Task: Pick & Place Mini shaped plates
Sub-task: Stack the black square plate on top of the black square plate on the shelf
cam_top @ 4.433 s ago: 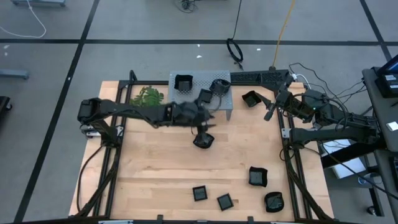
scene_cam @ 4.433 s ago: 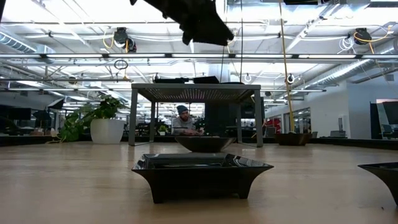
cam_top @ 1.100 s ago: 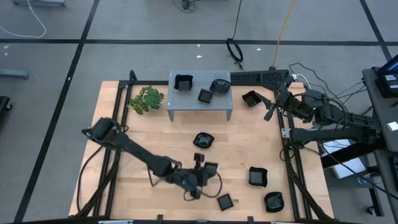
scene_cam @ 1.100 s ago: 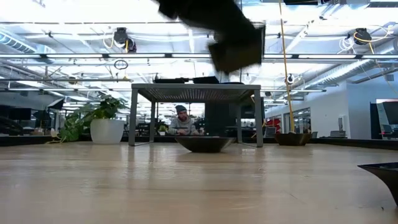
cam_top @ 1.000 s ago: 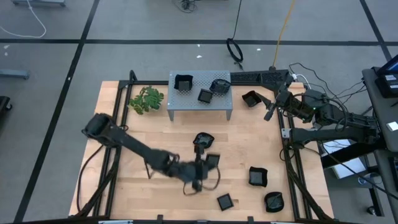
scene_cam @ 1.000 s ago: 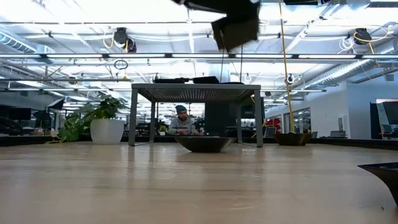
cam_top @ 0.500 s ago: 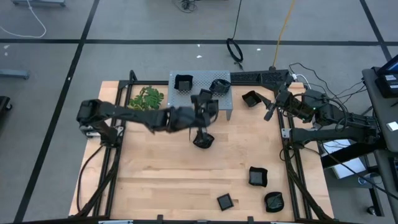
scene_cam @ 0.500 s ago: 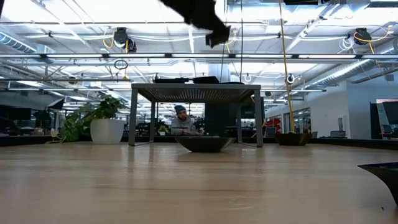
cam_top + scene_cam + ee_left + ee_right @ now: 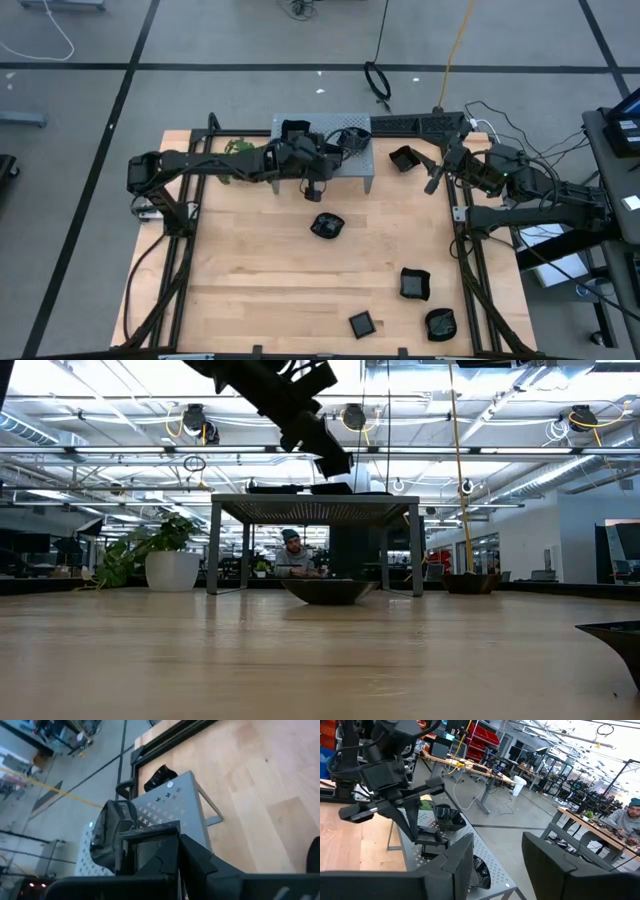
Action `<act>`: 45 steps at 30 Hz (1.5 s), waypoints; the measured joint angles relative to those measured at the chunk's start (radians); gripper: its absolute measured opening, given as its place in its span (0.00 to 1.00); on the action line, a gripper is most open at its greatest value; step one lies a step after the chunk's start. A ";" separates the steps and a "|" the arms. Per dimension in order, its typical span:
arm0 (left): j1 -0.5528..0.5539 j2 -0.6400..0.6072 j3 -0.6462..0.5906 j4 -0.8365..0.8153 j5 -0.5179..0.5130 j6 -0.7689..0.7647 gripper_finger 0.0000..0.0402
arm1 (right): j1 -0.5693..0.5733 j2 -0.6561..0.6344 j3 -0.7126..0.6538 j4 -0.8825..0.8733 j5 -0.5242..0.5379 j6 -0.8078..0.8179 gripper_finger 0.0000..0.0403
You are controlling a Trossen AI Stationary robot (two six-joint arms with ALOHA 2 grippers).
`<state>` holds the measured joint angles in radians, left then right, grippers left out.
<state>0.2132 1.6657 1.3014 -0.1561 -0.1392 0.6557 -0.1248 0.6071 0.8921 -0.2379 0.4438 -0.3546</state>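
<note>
My left gripper reaches over the grey perforated stand at the table's far middle, shut on a flat square black mini plate. A boxy plate and a scalloped plate sit on the stand top. Other black plates rest on the wood: a rounded one mid-table, another right of the stand, and three near the front right. My right gripper waits open at the table's right edge. My left gripper pinches the square plate at its near rim between its two fingers. The fingers slant down from the table's left. The plate sits about level, a little above the stand's top.
A green leafy sprig lies left of the stand, partly under my left arm. Black frame rails run along the table's left and right sides. The wood between the stand and the front plates is bare but for the rounded plate. A person sits far behind the table.
My left gripper has gone from mid-table toward the far edge, to above the stand. The square plate has travelled with it, lifted clear of the wood.
</note>
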 joint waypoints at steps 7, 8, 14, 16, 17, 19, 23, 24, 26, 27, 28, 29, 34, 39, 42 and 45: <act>0.045 0.003 0.000 0.001 0.034 0.046 0.03 | 0.000 0.000 0.000 0.000 0.000 0.000 0.39; 0.049 0.010 0.000 0.007 0.042 0.046 0.04 | 0.000 0.000 0.000 0.000 0.000 0.000 0.39; 0.064 0.051 0.000 0.045 0.054 0.043 0.01 | 0.000 0.000 0.000 0.000 0.000 0.000 0.39; 0.068 0.064 -0.001 0.054 0.053 0.042 0.01 | 0.000 0.000 0.000 0.000 0.000 0.000 0.39; 0.069 0.075 0.000 0.082 0.053 0.047 0.02 | 0.000 0.000 0.000 0.000 0.000 0.000 0.39; 0.068 0.082 0.000 0.075 0.050 0.049 0.04 | 0.000 0.000 0.000 0.000 0.000 0.000 0.39; 0.066 0.089 0.000 0.083 0.043 0.057 0.04 | 0.000 0.000 0.000 0.000 0.000 0.000 0.39; 0.066 0.090 0.000 0.085 0.041 0.057 0.03 | 0.000 0.000 0.000 0.000 0.000 0.000 0.39; 0.067 0.087 0.000 0.085 0.036 0.057 0.02 | 0.000 0.000 0.000 0.000 0.000 0.000 0.39; 0.067 0.088 0.000 0.094 0.035 0.057 0.02 | 0.000 0.000 0.000 0.000 0.000 0.000 0.39; 0.067 0.088 0.000 0.095 0.034 0.057 0.02 | 0.000 0.000 0.000 0.000 0.000 0.000 0.39; 0.067 0.089 0.000 0.098 0.034 0.063 0.02 | 0.000 0.000 0.000 0.000 0.000 0.000 0.39; 0.060 0.089 0.000 0.106 -0.009 0.131 0.05 | 0.000 0.000 0.000 0.000 0.000 0.000 0.39; 0.053 0.059 0.000 0.106 -0.028 0.135 0.03 | 0.000 0.000 0.000 0.000 0.000 0.000 0.39; 0.053 0.046 0.000 0.102 -0.040 0.127 0.02 | 0.000 0.000 0.000 0.000 0.000 0.000 0.39; 0.054 0.042 0.000 0.057 -0.053 0.109 0.02 | 0.000 0.000 0.000 0.000 0.000 0.000 0.39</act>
<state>0.2672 1.7081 1.3014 -0.0991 -0.1925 0.7651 -0.1246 0.6071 0.8921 -0.2379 0.4438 -0.3542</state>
